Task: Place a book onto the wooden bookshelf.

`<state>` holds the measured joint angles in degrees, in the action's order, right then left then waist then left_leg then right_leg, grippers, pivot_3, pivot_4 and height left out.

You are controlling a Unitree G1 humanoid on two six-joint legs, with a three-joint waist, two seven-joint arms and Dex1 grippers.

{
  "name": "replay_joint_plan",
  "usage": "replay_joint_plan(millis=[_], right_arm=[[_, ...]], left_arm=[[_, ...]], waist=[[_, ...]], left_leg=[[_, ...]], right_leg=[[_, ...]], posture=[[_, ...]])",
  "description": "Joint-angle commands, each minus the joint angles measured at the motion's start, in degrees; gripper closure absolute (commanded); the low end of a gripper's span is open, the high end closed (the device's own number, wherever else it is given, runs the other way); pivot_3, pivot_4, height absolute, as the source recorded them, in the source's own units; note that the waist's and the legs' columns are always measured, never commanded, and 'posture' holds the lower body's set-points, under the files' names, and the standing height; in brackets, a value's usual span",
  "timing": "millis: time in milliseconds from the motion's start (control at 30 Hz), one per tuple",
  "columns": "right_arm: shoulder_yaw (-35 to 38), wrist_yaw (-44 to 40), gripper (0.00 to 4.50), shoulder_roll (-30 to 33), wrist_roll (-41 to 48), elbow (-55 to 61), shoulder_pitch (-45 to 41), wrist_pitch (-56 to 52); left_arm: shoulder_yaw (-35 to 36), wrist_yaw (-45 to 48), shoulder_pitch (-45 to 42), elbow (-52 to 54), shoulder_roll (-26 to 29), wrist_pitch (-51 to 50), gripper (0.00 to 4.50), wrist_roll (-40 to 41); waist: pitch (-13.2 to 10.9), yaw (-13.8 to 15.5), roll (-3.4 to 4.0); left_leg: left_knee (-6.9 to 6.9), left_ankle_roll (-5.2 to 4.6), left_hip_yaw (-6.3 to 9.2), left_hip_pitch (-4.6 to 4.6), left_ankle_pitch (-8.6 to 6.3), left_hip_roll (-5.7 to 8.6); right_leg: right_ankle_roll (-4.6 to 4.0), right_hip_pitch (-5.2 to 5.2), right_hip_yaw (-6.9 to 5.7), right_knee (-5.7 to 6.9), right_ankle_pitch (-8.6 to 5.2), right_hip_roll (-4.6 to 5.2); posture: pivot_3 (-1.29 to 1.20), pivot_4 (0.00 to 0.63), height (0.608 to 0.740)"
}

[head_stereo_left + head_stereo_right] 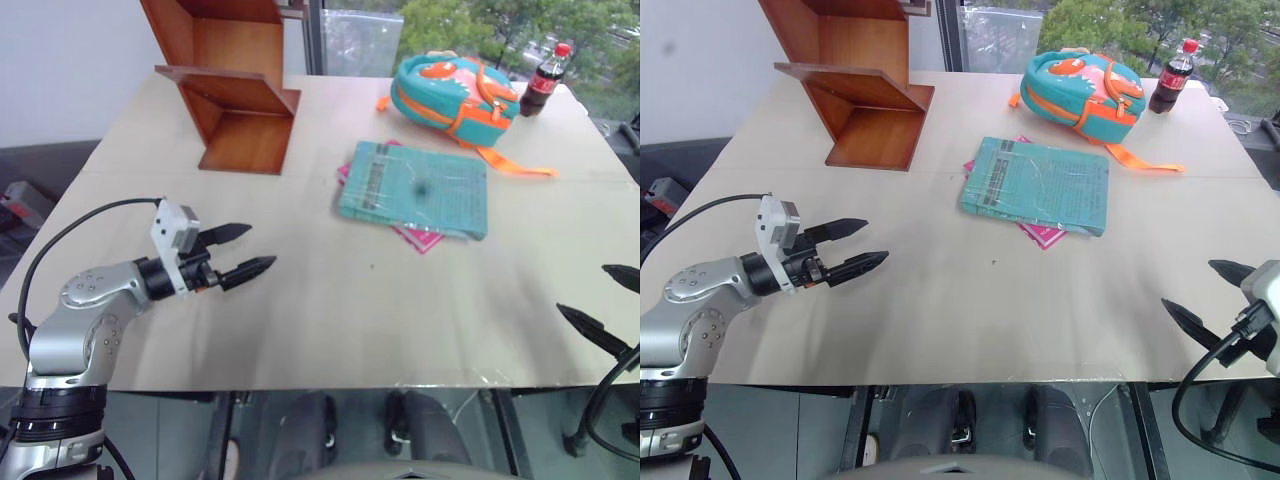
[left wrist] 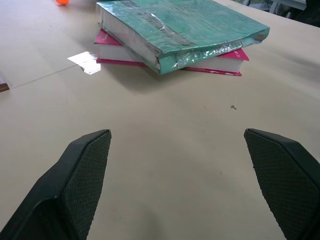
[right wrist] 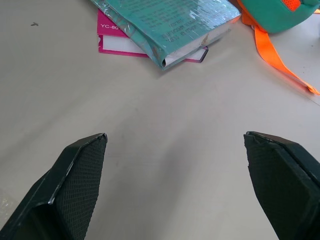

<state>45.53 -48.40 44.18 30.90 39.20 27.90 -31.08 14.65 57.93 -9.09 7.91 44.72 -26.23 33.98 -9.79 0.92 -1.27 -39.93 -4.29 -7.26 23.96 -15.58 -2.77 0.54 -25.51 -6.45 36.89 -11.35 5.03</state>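
Both my pincers are released and hold nothing. My left gripper (image 1: 243,252) hovers over the near left part of the table (image 1: 330,310), its two black fingers spread apart and aimed across toward the middle. My right gripper (image 1: 612,300) sits at the near right edge, fingers likewise wide apart, with bare tabletop beneath them.

Ahead of me, near the middle of the table and a little to my right, lies the book (image 1: 415,189), flat, its teal-green glossy cover facing up and pale printed lines running along its left edge. It rests on top of a smaller pink book (image 1: 418,239), whose corners poke out from under it at the near side and at the far left. From my left wrist view the book (image 2: 180,27) shows its shiny wrapped cover and thick white page edge, stacked on the pink one. Both grippers are well apart from the stack.

At the far left of the table stands the wooden bookshelf (image 1: 232,90), reddish-brown, with slanted boards forming open compartments; it is well apart from the book. Beyond the book, toward the far right, lies a teal and orange backpack (image 1: 455,93), its orange strap trailing close to the book's far right corner. Just beside the backpack, at the far right, a cola bottle (image 1: 543,82) with a red cap stands upright.
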Motion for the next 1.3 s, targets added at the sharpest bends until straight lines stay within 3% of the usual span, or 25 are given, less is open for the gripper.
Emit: replay_joint_plan(millis=[33,133,267,300,333,367,533,667,867,1133,1300], right_arm=[[-0.4,1.8,0.26,1.3,0.4,0.3,-1.9,-1.7],[-7.1,6.4,1.12,3.5,-1.7,-4.1,-9.8,-4.6],[-16.8,9.4,2.93,4.6,-6.9,-11.3,-18.8,-3.5],[-20.3,10.7,3.15,4.3,-9.0,-14.3,-22.4,-2.7],[-23.5,11.7,3.84,4.1,-10.9,-17.3,-25.8,-1.9],[-27.0,12.5,4.08,3.7,-13.3,-20.7,-29.4,-0.5],[-39.1,13.5,4.08,0.1,-21.2,-35.9,-42.5,6.1],[-44.5,12.4,4.08,-4.3,-24.1,-44.0,-49.3,12.4],[-46.0,9.9,4.08,-7.8,-22.2,-37.5,-49.2,11.6],[-49.1,10.3,4.08,-11.7,-22.7,-32.8,-49.2,9.0],[-45.7,9.8,4.08,-9.5,-21.3,-28.6,-45.7,6.6]], left_arm=[[0.8,0.8,-1.7,3.1,0.7,-0.4,0.01,1.9],[-0.3,0.8,-4.1,5.4,-0.8,-1.6,0.00,4.2],[-1.2,0.4,-5.1,8.3,-1.6,-2.8,0.00,5.7],[-1.5,0.3,-5.3,9.1,-1.7,-3.0,0.00,6.0],[-1.7,0.5,-5.4,9.9,-1.7,-3.1,0.00,6.3],[-1.9,0.4,-5.3,10.7,-1.8,-3.4,0.00,6.6],[-3.3,-1.3,-4.5,13.4,-2.8,-4.6,0.00,7.0],[-3.8,-4.3,-3.7,15.2,-4.6,-5.9,0.00,7.7],[-3.0,-8.1,0.4,17.5,-5.3,-8.5,0.00,8.3],[-4.2,-14.0,-0.4,18.0,-7.4,-13.0,0.00,9.6],[-5.4,-19.6,-1.4,18.8,-11.1,-16.5,0.00,11.1]], waist=[[0.0,0.0,0.00],[0.0,-0.2,-0.04],[0.0,-0.1,0.00],[-0.1,-0.2,0.04],[-0.1,-0.2,0.04],[-0.1,-0.3,0.04],[-0.1,-0.3,0.06],[-0.1,-0.2,0.09],[-0.1,-0.2,0.11],[-0.1,-0.3,0.12],[-0.1,0.1,0.13]], left_leg=[[0.00,0.00,0.00,0.00,0.00,0.00],[-0.02,0.06,-0.02,-0.02,-0.04,-0.01],[-0.02,0.08,-0.08,-0.08,-0.03,0.05],[-0.01,0.02,-0.08,-0.08,0.05,0.05],[0.08,0.16,-0.09,-0.06,0.20,0.05],[0.08,0.17,-0.16,-0.06,0.21,0.05],[0.08,0.16,-0.30,-0.12,0.22,0.08],[0.08,0.17,-0.26,-0.10,0.23,0.08],[0.08,0.18,-0.28,-0.09,0.23,0.06],[0.07,0.20,-0.26,-0.12,0.24,0.06],[0.07,0.21,-0.26,-0.12,0.25,0.09]], right_leg=[[0.00,0.00,0.00,0.00,0.00,0.00],[0.00,-0.01,0.00,0.00,0.01,0.01],[-0.02,0.03,0.07,0.01,0.03,0.01],[-0.02,0.03,0.07,0.01,0.03,0.00],[-0.02,-0.01,0.08,0.01,0.03,-0.10],[0.00,-0.02,0.08,0.02,0.04,-0.12],[0.21,-0.02,0.04,0.01,0.16,-0.14],[0.23,-0.02,0.00,0.02,0.16,-0.14],[0.22,-0.02,0.02,0.02,0.18,-0.13],[0.25,0.00,-0.02,0.05,0.16,-0.12],[0.19,0.00,-0.02,0.10,0.20,-0.10]], posture=[[0.00,0.150,0.740],[0.00,0.150,0.740],[0.00,0.150,0.740],[0.00,0.150,0.740],[0.00,0.150,0.740],[0.00,0.150,0.740],[0.00,0.150,0.740],[0.00,0.150,0.740],[0.00,0.150,0.740],[0.00,0.150,0.740],[0.00,0.150,0.740]])
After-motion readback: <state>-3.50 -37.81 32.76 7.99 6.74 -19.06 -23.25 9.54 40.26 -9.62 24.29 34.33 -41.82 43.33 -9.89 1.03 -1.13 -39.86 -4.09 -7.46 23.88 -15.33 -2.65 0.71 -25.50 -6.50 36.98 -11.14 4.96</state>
